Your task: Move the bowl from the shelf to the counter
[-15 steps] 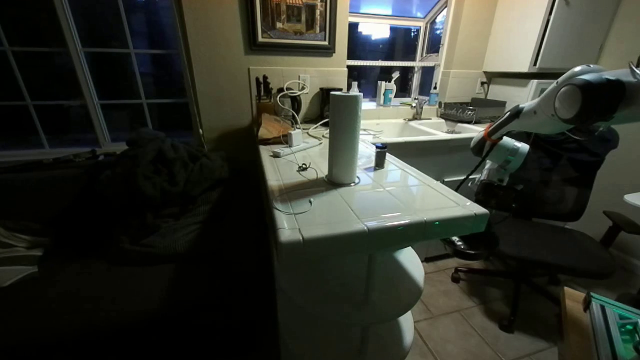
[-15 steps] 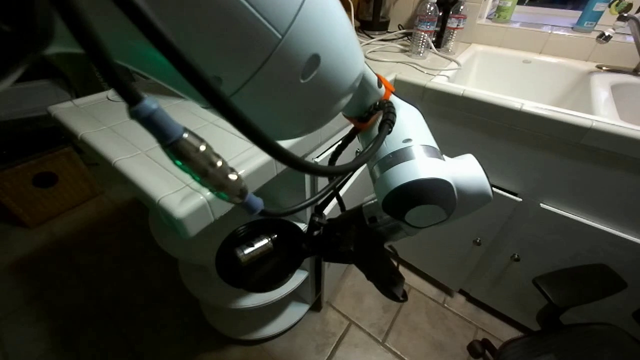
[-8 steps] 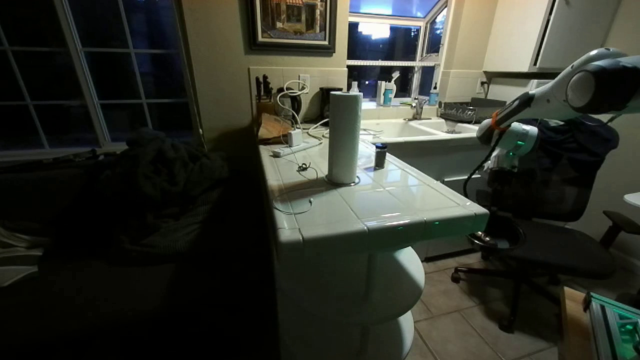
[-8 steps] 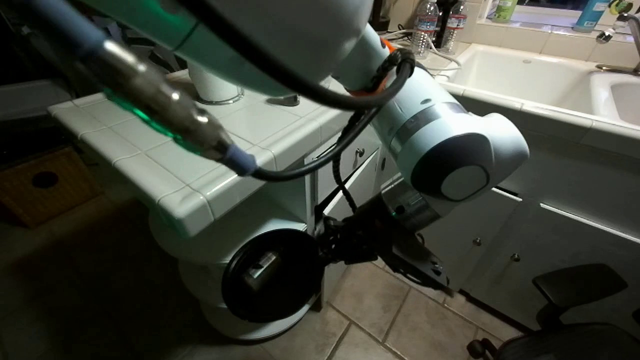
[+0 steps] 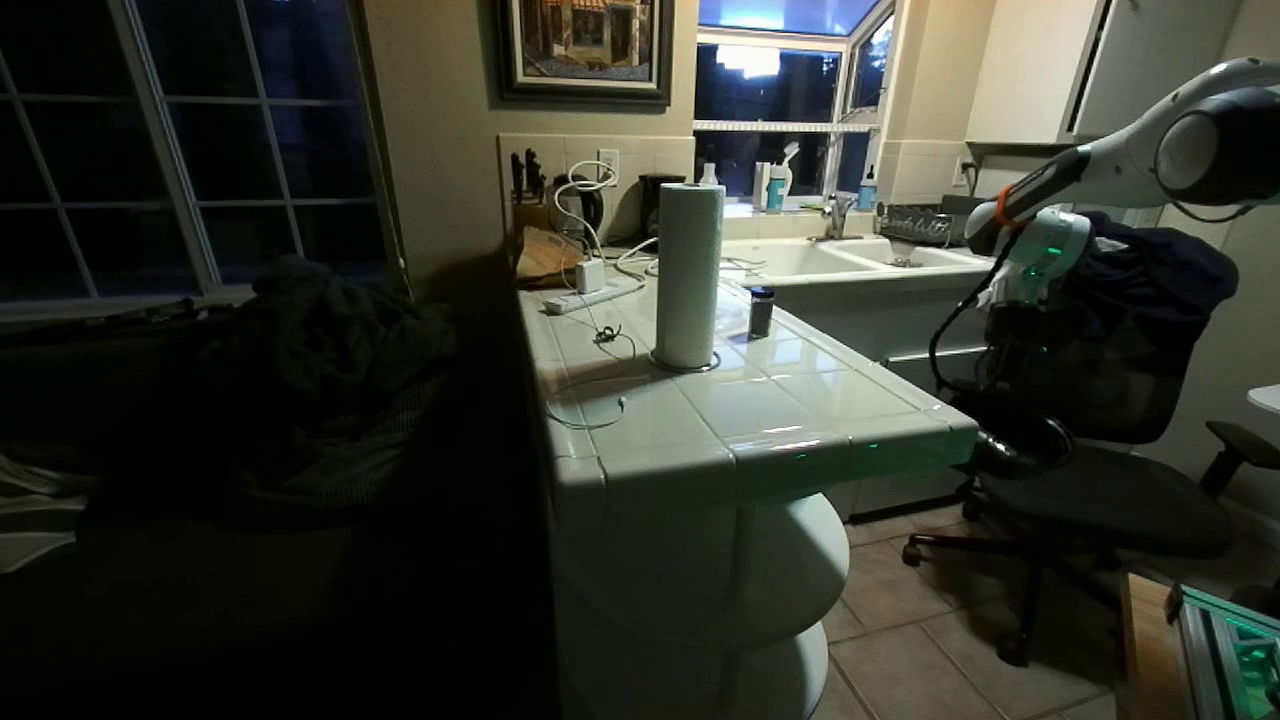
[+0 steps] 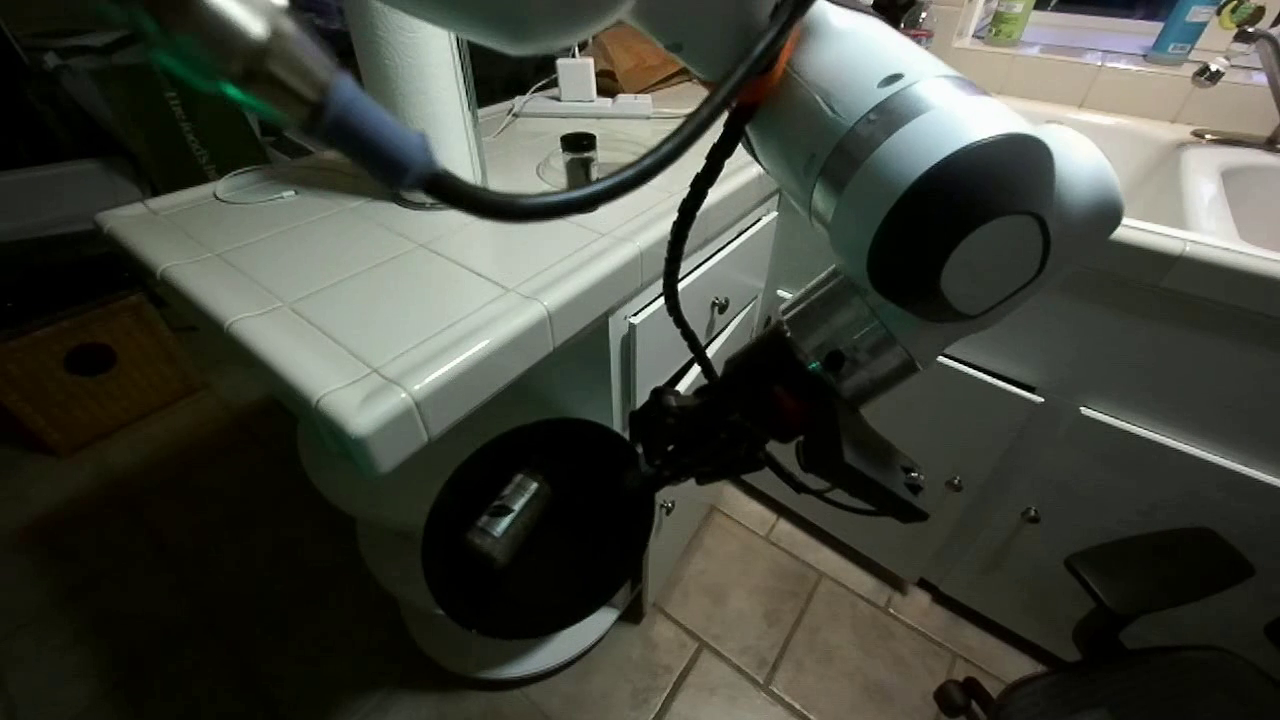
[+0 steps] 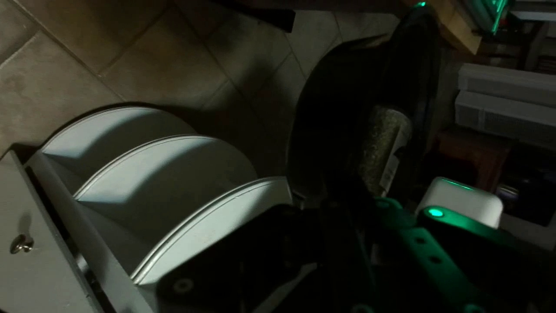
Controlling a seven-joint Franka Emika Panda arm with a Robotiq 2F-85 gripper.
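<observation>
Dimly lit, a bowl hangs just left of the robot's gripper in an exterior view, its edge pinched there, apart from the rounded white shelves. In the wrist view, shadow swallows the spot where gripper meets bowl; in an exterior view, the bowl all but merges with the dark office chair behind the gripper, a glint marking its rim. The robot arm above the gripper runs out of frame, as does the top of the paper towel roll on the white-tiled surface, up and left of the gripper. Pale lettering on a dark green item farther left is too dim to read with certainty. A jar lying on its side in the bowl bears a pale label, its print illegible. Round and black, the bowl tilts its open face toward the camera.
</observation>
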